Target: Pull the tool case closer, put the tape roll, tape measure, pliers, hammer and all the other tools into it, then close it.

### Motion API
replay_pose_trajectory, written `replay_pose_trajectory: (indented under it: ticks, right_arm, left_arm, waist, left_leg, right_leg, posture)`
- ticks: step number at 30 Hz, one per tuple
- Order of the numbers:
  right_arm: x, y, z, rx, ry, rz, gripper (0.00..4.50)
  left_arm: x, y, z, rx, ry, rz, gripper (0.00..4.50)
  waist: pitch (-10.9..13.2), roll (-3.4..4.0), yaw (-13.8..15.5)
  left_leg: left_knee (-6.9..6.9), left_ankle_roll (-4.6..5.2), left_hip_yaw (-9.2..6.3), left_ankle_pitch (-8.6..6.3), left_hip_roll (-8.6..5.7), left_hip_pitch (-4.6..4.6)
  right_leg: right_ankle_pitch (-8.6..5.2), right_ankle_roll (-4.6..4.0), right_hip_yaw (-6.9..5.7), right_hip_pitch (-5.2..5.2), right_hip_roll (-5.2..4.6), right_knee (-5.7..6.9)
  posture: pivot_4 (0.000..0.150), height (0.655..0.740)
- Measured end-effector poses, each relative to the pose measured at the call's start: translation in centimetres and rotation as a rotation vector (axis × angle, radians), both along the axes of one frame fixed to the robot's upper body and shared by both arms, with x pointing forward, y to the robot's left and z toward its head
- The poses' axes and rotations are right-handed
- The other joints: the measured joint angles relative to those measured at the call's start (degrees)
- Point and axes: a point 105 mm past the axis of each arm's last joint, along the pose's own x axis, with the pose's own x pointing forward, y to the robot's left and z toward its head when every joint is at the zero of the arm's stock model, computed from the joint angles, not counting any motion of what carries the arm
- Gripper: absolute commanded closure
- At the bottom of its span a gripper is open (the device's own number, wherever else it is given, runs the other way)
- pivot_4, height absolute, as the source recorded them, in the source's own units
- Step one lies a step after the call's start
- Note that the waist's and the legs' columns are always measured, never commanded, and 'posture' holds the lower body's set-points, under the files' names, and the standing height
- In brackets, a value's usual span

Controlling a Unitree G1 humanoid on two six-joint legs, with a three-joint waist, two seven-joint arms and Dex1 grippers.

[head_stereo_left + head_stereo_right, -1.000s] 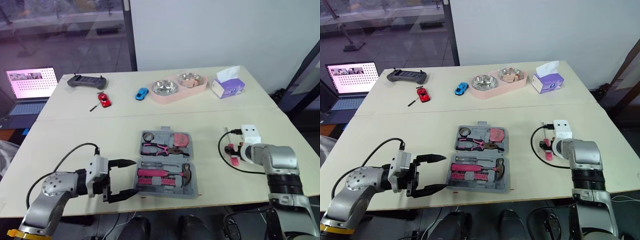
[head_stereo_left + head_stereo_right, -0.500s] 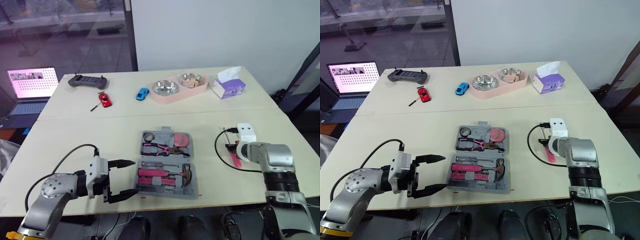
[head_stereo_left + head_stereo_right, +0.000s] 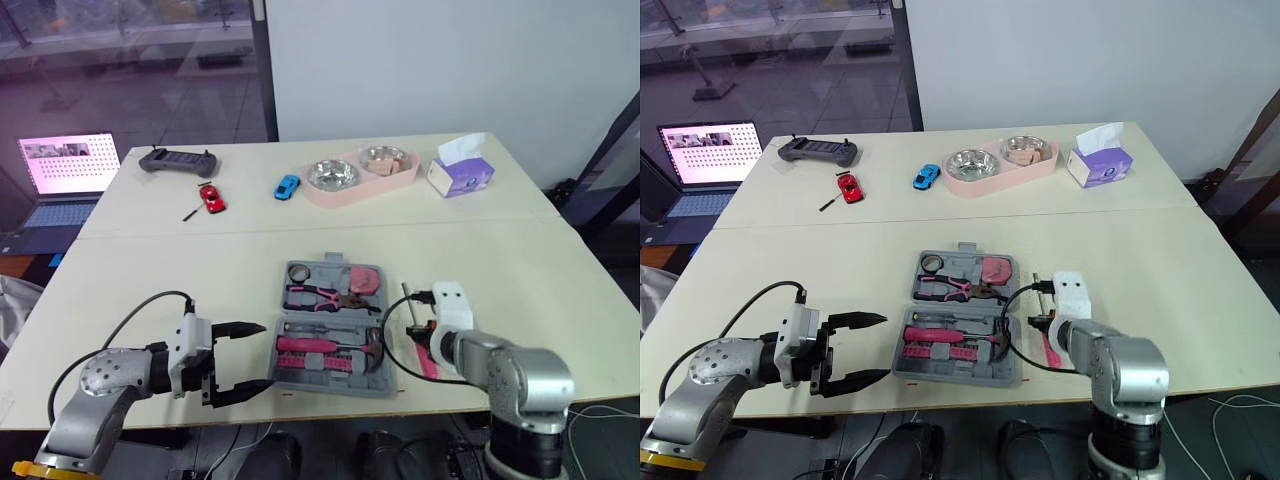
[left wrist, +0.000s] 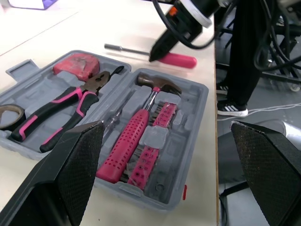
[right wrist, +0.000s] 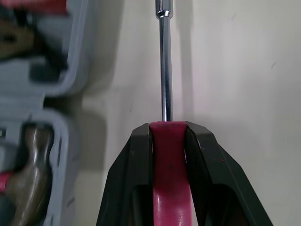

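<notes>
Fingers [image 5: 136,162] on the right arm are clamped on the glossy pink handle of a screwdriver [image 5: 167,141]. Its thin chrome shaft points away from them, just beside the right edge of the tool case [image 4: 190,120]. The screwdriver seems to rest on the surface [image 3: 200,270], but I cannot tell this for sure.

The tool case is grey moulded plastic and lies open near the front edge of the surface, about the middle. In its shaped beds are a hammer [image 4: 136,136] with a ribbed pink grip, pliers [image 4: 70,106] with pink and black handles, a dark tape roll [image 4: 9,113] and a reddish tape measure [image 4: 75,66].

The left fingers [image 3: 245,327], black and pointed, are wide apart and hover just left of the case. A black cable [image 3: 384,338] loops close to the case's right rim.

Near the far edge stand a pink tray [image 3: 330,195] with two steel bowls, a purple tissue box [image 3: 460,175], a blue toy car [image 3: 286,186], a red toy car [image 3: 209,198] and a dark controller [image 3: 178,160].
</notes>
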Motion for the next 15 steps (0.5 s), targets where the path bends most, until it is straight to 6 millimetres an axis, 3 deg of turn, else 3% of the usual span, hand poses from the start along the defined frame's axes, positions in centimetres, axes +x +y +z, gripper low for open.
replay_pose_trajectory:
  ticks: [8,10,11,15]
  right_arm:
    - [0.09,0.19,-0.79,0.005,-0.022,-0.001,3.84]
    - [0.16,0.10,-1.07,0.030,-0.025,-0.024,3.01]
    - [0.23,0.11,-1.12,0.043,-0.032,-0.034,2.81]
    - [0.77,-0.07,-0.53,0.084,-0.064,-0.070,0.82]
  left_arm:
    - [0.52,0.01,0.34,0.001,-0.015,0.000,0.00]
    - [0.66,-0.01,0.45,0.000,-0.019,0.004,0.00]
    - [0.68,0.00,0.44,0.000,-0.018,0.006,0.00]
    - [0.68,0.00,0.53,0.007,-0.013,0.008,0.00]
  waist:
    - [-0.2,-0.33,-0.4]
    - [-0.3,-0.55,-0.4]
    - [-0.4,-0.61,-0.4]
    - [-0.3,-0.57,-0.2]
  left_leg:
    - [0.00,0.00,-0.03,0.00,0.05,0.13]
    - [0.00,-0.01,-0.05,0.00,0.05,0.20]
    - [0.00,-0.01,-0.05,-0.01,0.06,0.22]
    - [0.01,-0.01,-0.06,-0.01,0.04,0.21]
  right_leg:
    - [0.00,0.00,-0.03,0.11,0.04,0.01]
    - [-0.01,0.00,-0.04,0.10,0.03,-0.02]
    - [-0.01,0.00,-0.03,0.10,0.03,-0.02]
    - [-0.01,0.00,-0.02,0.08,0.01,-0.06]
  posture:
    - [0.150,0.7370]
    - [0.150,0.7370]
    - [0.150,0.7370]
    - [0.150,0.7370]
